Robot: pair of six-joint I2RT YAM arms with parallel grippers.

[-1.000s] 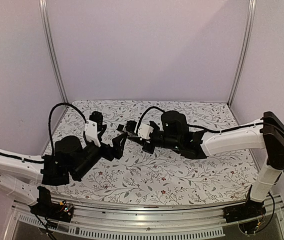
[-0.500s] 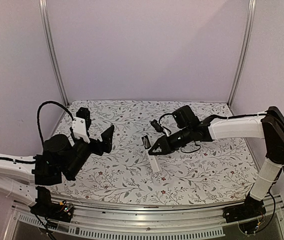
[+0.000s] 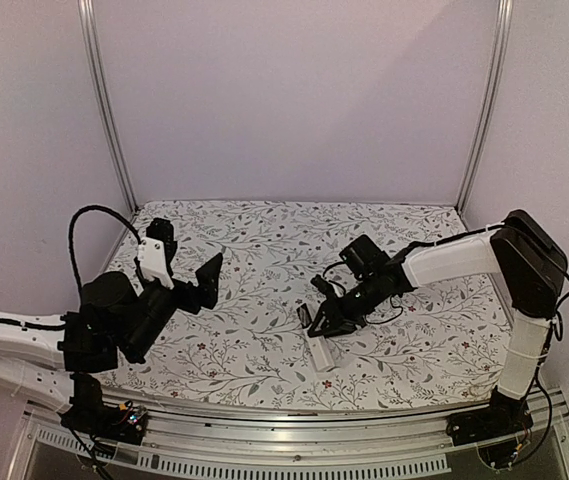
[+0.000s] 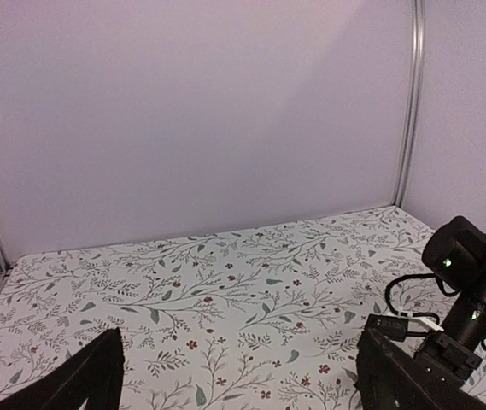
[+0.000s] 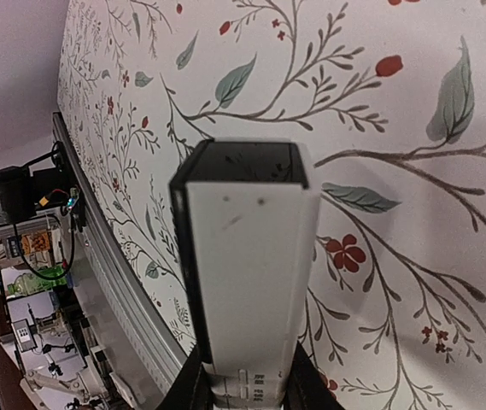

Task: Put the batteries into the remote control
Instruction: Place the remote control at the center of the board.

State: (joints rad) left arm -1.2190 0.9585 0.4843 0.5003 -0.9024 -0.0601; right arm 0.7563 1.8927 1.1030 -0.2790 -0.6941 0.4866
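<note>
My right gripper [image 3: 316, 322] is shut on the remote control [image 3: 320, 352], a long white bar. It holds the bar low over the near middle of the table, slanting down toward the front edge. In the right wrist view the remote control [image 5: 247, 273] juts out from between the fingers [image 5: 190, 389], its dark open end facing away. My left gripper [image 3: 204, 282] is open and empty, raised above the left of the table. The left wrist view shows its fingers [image 4: 84, 384] wide apart with only cloth between them. No batteries are in view.
A floral cloth [image 3: 264, 350] covers the table. Grey walls and metal posts [image 3: 104, 110] close in the back and sides. The front rail [image 3: 294, 450] runs along the near edge. The right arm and its cable [image 4: 465, 290] show at the right of the left wrist view.
The two grippers met at the table's middle, then parted. My right gripper came away with the remote and lowered it toward the near middle. My left arm drew back to the left, open.
</note>
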